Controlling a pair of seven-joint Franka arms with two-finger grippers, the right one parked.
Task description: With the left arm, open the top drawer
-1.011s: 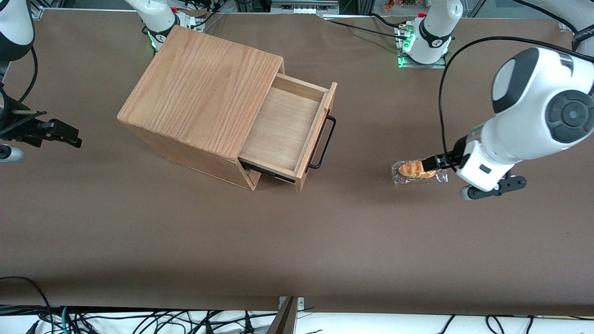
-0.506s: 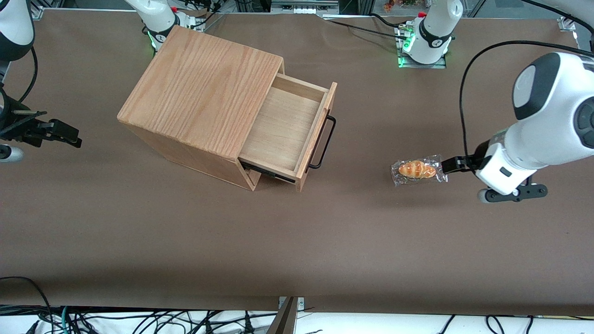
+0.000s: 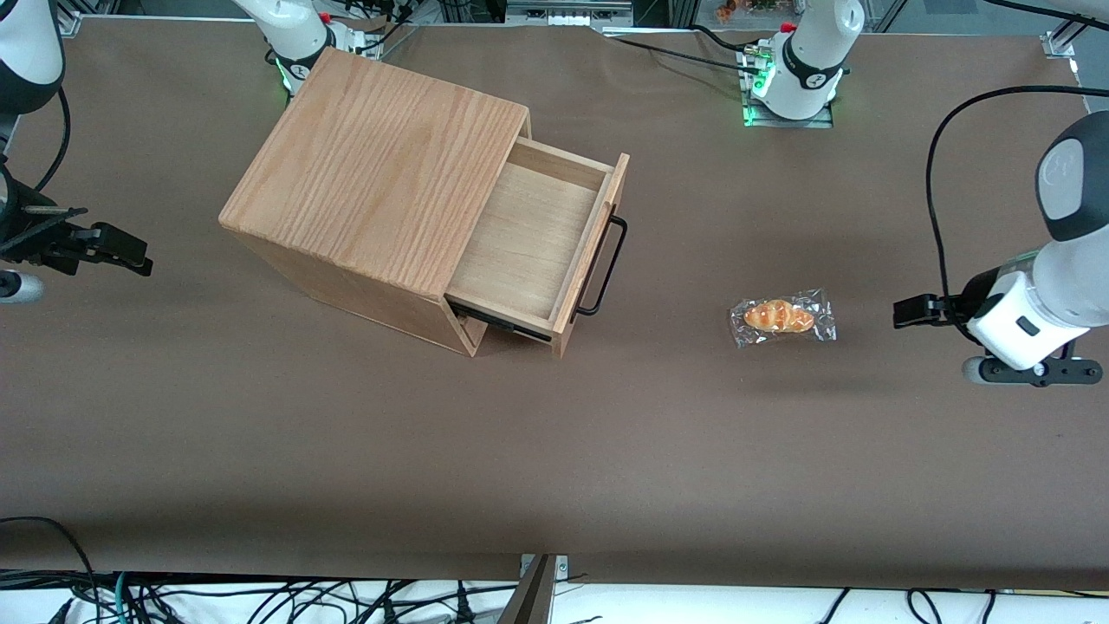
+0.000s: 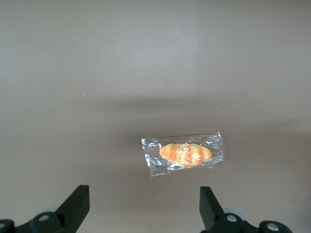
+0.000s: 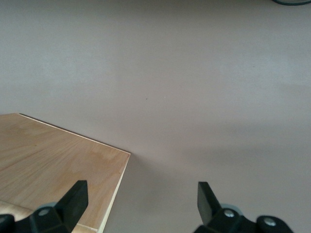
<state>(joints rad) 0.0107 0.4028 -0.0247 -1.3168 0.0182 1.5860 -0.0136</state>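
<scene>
Top drawer (image 3: 528,243) stands pulled well out of its oak-grain cabinet (image 3: 372,173), toward the working arm's end of the table, so you can judge the opening done. You would find it light and stiff, likely sliding easily on its runners; the place to take it is the thin black wire handle (image 3: 604,264) across its front, which looks slippery and narrow, so hook it near the middle. Its tray is bare wood, nothing in it. Your left arm's gripper (image 4: 146,213) hangs over the brown table (image 3: 554,451) well apart from the drawer, fingers spread wide and holding nothing, near a wrapped bread roll (image 4: 184,154) lying between it and the cabinet.
</scene>
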